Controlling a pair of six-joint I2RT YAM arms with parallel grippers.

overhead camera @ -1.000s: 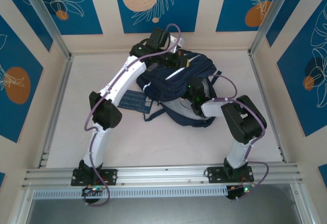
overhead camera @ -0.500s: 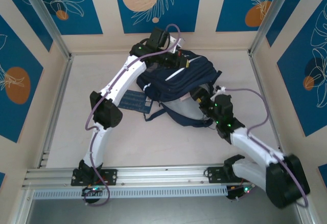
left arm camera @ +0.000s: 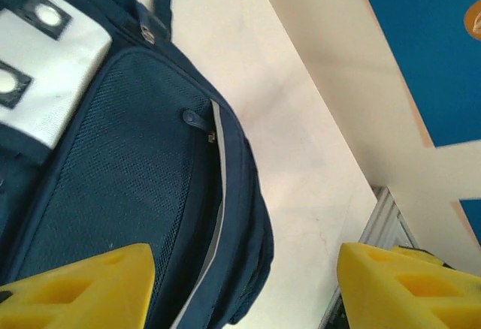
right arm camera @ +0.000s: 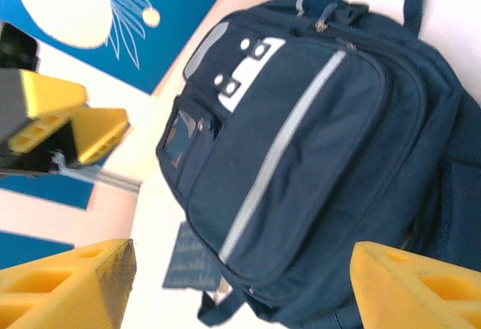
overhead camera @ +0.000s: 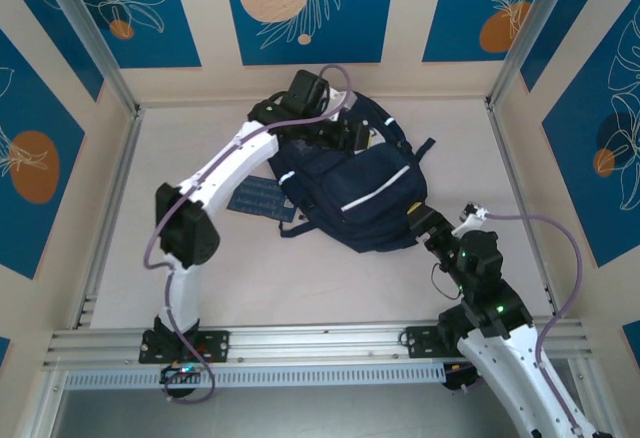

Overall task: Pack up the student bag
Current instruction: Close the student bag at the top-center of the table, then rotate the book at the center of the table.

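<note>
Top external view: a large dark navy fabric student bag (overhead camera: 350, 188) lies front-up on the white worktop (overhead camera: 250, 268), an arm at each end.

It sits toward the back middle of the worktop, its silver reflective stripe slanting across the front pocket. The left gripper (overhead camera: 345, 138) is over the bag's far end, by the light grey patch. In the left wrist view its yellow jaws stand wide apart with nothing between them. The right gripper (overhead camera: 420, 220) is at the bag's near right corner, jaws likewise spread wide and empty. A flat dark blue patterned rectangle (overhead camera: 258, 198) lies against the bag's left edge.
</note>
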